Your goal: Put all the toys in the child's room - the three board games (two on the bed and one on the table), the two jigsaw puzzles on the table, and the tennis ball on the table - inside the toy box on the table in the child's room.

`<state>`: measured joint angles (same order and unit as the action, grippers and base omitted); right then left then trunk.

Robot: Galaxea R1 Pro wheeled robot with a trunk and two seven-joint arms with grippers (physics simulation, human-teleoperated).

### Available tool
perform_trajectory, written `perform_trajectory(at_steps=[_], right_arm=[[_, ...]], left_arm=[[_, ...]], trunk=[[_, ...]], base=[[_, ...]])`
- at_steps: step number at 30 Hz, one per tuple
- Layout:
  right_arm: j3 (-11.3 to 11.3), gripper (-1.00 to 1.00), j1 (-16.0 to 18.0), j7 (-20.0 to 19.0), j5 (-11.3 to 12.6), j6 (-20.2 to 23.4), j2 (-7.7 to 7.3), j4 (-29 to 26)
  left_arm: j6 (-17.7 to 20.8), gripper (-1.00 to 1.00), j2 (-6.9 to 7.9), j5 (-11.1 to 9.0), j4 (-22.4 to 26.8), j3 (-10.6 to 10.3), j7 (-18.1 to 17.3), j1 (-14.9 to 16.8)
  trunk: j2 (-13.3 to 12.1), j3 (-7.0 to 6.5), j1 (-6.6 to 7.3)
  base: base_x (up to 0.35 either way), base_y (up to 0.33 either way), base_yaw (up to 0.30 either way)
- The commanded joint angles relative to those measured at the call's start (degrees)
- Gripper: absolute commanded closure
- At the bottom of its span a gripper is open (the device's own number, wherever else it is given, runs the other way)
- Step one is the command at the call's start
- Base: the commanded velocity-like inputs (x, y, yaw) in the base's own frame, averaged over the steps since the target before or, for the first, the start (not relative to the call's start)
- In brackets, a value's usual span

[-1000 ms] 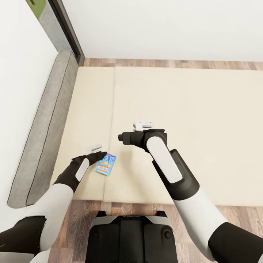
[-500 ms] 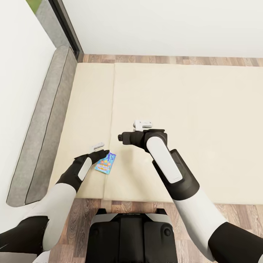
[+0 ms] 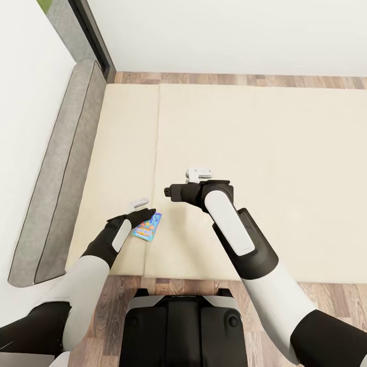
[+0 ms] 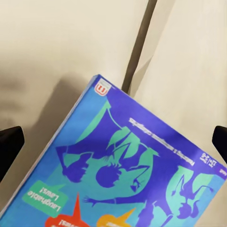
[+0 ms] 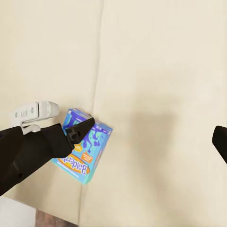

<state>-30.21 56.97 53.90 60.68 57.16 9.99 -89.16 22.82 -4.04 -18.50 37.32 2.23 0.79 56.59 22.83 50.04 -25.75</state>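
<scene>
Over the last second the left end effector [image 3: 143,208], fingers spread wide, has been brought further over the small blue board game [image 3: 147,228] lying on the bed [image 3: 265,153], so a grasp seems imminent.

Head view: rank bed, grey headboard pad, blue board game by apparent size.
1. Bed, largest by far.
2. Grey headboard pad, a long strip along the bed's left edge.
3. Blue board game, smallest, lying flat on the bed, partly covered by the left hand.
</scene>
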Motion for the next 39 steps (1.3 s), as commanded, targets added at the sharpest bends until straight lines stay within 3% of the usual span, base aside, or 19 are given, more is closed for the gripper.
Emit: perform_trajectory(at_steps=[1,39], right_arm=[[-0.02,-1.0,0.06,0.58,0.52,0.23,0.01,-0.04],[-0.02,-1.0,0.01,0.51,0.67,0.19,0.01,-0.05]], left_arm=[[0.39,-1.0,-0.04,-0.47,0.1,0.23,0.08,0.01],[-0.67,-1.0,0.05,-0.39,1.02,0.57,0.08,0.0]], trunk=[[0.09,0.08,-0.03],[0.09,1.17,-0.03]], base=[[0.0,0.0,0.0],[0.0,0.0,0.0]])
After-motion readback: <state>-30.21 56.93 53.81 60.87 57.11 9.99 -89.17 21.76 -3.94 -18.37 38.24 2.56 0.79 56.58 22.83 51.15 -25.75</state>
